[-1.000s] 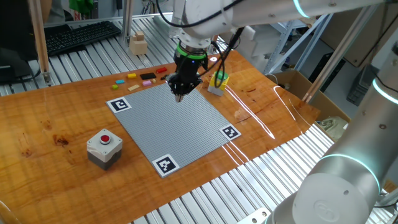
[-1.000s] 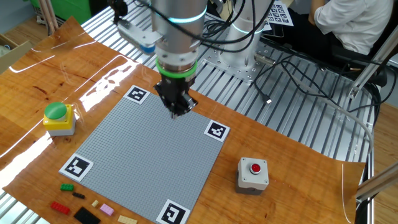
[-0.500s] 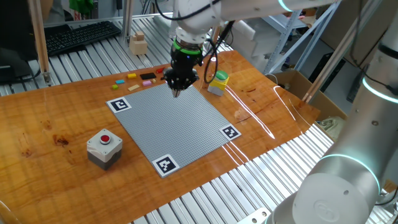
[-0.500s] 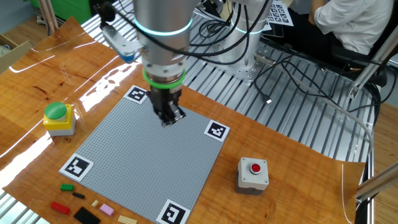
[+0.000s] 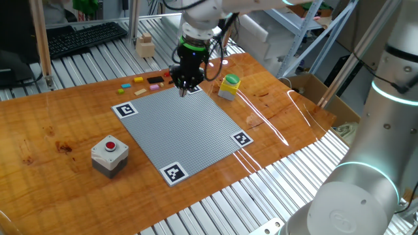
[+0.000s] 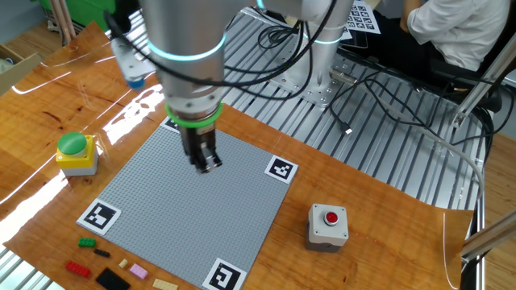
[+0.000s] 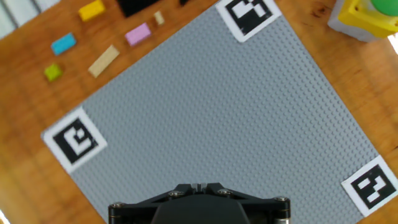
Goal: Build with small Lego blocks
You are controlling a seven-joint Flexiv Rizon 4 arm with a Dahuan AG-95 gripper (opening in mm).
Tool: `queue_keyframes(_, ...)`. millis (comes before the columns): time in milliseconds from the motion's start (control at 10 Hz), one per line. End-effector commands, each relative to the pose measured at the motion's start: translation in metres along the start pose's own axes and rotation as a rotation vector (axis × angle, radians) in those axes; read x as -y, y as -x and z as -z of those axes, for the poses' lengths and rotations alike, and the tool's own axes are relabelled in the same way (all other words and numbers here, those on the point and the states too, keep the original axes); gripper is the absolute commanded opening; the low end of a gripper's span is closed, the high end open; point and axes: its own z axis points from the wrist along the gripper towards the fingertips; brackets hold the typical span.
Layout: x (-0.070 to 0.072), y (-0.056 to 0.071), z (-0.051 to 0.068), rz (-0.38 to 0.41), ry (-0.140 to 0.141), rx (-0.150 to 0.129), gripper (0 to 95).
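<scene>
Wooden tabletop [image 5: 59, 124], glossy, glare streaks. Grey studded baseplate [image 5: 189, 127] flat on it, black-and-white marker squares [image 5: 125, 109] at corners. Grey box with red button [image 5: 109, 155] just off one baseplate edge. Yellow box with green round top [image 6: 76, 153] near another corner. Pale wooden block [image 5: 144, 46] and black keyboard [image 5: 81, 38] on the metal slats behind.

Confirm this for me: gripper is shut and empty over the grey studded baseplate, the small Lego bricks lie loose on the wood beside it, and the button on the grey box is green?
Not quite. The button on the grey box is red, as one fixed view shows. The rest holds: the gripper is shut and empty over the grey studded baseplate, and the small Lego bricks lie loose beside it.
</scene>
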Motion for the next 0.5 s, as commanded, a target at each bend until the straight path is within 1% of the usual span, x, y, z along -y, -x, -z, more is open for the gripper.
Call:
queue_keyframes(100, -0.0017, 0.0092, -0.0018, -0.082, -0.004, -0.003, 0.0)
queue_keyframes(300, -0.0028, 0.0119, -0.0043, -0.132, -0.009, -0.012, 0.0)
queue_keyframes(400, -0.0036, 0.0136, -0.0064, -0.152, -0.009, -0.011, 0.0)
queue_keyframes(500, -0.0039, 0.0142, -0.0069, -0.159, -0.007, -0.013, 0.0)
